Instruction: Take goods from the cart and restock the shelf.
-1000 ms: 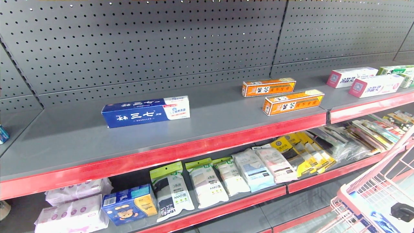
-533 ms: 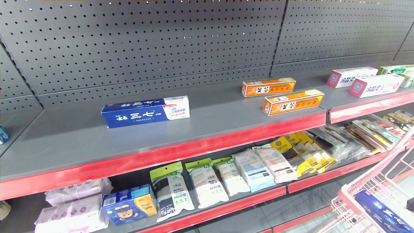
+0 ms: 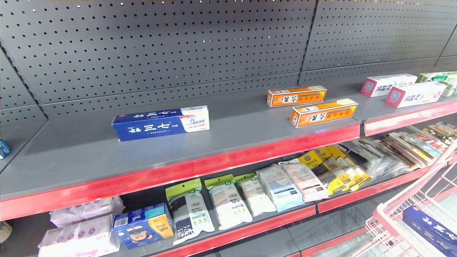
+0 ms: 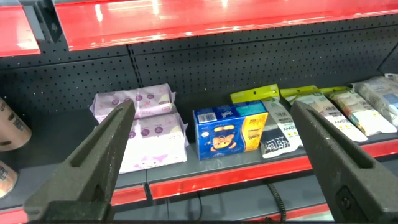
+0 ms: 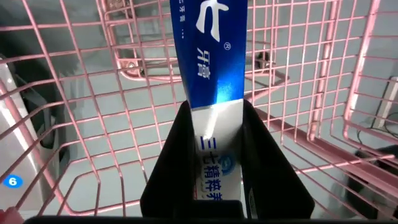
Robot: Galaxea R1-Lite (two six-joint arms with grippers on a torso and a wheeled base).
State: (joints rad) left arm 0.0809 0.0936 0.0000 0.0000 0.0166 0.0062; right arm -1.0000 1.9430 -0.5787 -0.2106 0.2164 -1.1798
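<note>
Cartons (image 3: 160,123) (image 3: 430,230): 2 blue (one shelved) | right claw (image 5: 214,111) grips other | left claw (image 4: 212,107) agape

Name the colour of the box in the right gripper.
The box is blue with a white end; right wrist view.

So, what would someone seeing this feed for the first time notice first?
The long blue and white cardboard box clamped in the right tool at the pink wire cart stands out first. Next comes its twin, a matching blue and white box lying at the middle of the grey upper shelf, with two orange cardboard boxes farther right.
</note>
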